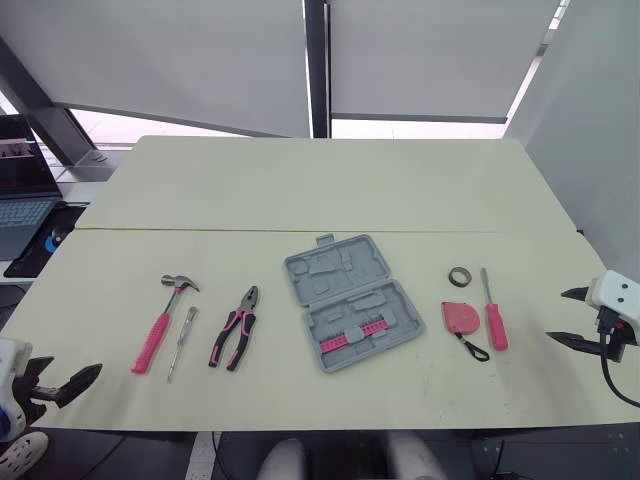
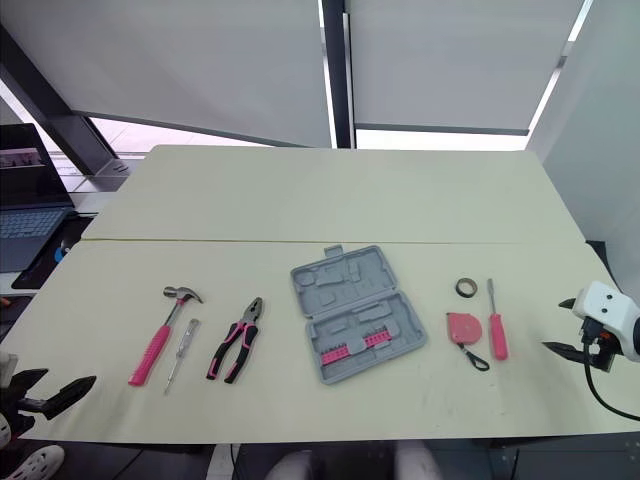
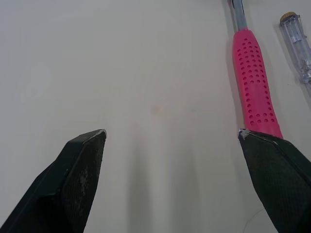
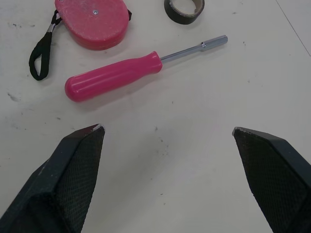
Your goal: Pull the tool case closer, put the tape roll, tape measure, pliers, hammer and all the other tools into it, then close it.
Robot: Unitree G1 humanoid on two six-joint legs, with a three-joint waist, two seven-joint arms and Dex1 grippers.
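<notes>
Grey plastic marks the tool case (image 1: 350,302), which lies open and a little askew at the middle of the desk (image 1: 300,190) in the head views. A row of pink bits (image 1: 352,335) sits in its nearer half, too small to tell apart. To its left lie the pliers (image 1: 236,328), then a clear-handled screwdriver (image 1: 182,341) and the hammer (image 1: 164,322), none touching. To its right lies the tape roll (image 1: 460,276), with the tape measure (image 1: 461,317) nearer the robot and the pink screwdriver (image 1: 493,312) just beside both. The left pincer (image 1: 70,375) hangs at the desk's near left corner and the right pincer (image 1: 556,314) just inside its right edge. Both are spread, grip nothing, and are partly cut off by the frame. A laptop (image 1: 20,190) at far left is also cut by the edge.

From the left wrist, the two black fingers (image 3: 80,165) stand wide apart over bare desk, empty. The hammer's pink handle runs up beside one finger, whose tip hides the butt end; the head falls outside the frame. The clear-handled screwdriver is cut off as well.

From the right wrist, the fingers (image 4: 73,165) are likewise wide apart and empty. The pink screwdriver lies whole beyond them. The tape measure is clipped at the frame's edge — its black strap (image 4: 40,51) trails free — and the tape roll is half cut off.
</notes>
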